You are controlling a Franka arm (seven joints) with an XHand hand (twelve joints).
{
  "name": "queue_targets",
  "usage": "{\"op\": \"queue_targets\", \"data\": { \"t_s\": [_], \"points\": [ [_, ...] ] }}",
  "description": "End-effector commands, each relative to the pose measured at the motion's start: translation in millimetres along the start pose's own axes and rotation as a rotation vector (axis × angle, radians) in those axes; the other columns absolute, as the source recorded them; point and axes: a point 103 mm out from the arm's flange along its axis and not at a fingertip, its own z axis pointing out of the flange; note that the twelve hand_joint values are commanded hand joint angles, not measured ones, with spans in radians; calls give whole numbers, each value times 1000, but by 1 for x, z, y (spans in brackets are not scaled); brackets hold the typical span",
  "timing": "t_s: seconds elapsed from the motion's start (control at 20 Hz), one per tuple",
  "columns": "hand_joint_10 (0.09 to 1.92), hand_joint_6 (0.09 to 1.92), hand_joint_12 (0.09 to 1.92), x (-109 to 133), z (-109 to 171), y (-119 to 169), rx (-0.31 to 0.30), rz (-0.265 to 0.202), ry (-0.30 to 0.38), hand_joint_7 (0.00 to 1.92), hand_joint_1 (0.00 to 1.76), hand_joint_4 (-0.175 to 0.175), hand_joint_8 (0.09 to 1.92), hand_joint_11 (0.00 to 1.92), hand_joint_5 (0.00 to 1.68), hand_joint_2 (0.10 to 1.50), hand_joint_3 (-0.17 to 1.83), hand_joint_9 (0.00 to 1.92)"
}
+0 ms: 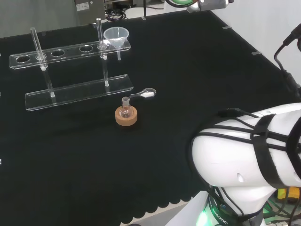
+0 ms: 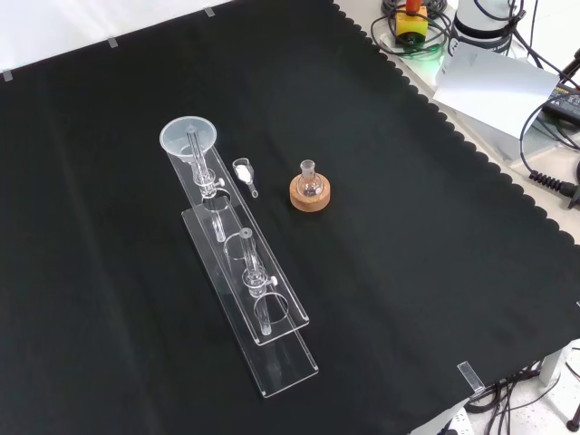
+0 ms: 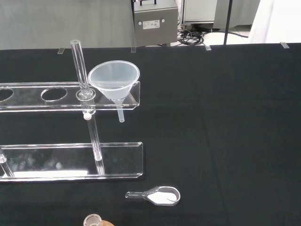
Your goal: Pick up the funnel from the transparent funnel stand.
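Note:
A clear plastic funnel [image 1: 116, 36] sits in the end hole of the transparent funnel stand [image 1: 70, 51], at that rack's right end in the head view. The front view has the funnel [image 2: 188, 138] at the far end of the stand [image 2: 237, 252]. In the wrist view the funnel [image 3: 114, 81] hangs with its stem pointing down through the upper shelf of the stand [image 3: 56, 94].
A small round flask on a cork ring [image 1: 126, 116] stands in front of the stand; the front view shows this cork ring [image 2: 310, 194] to the stand's right. A clear scoop with white powder [image 1: 145, 94] lies beside it. The arm's white link [image 1: 254, 150] fills the head view's lower right.

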Motion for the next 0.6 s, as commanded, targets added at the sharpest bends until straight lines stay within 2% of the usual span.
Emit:
{"op": "queue_targets", "data": {
  "t_s": [0.05,0.25,0.6],
  "points": [
    [673,87,1387,1,-1,1,-15,-6,-8,135,51,23,87,47,159,1156,299,128],
    [630,87,1362,-4,0,2,-9,-31,2,146,2,32,91,19,189,1223,324,145],
    [621,87,1363,-1,3,8,3,-21,-20,147,0,33,95,18,195,1228,323,149]
  ]
}}
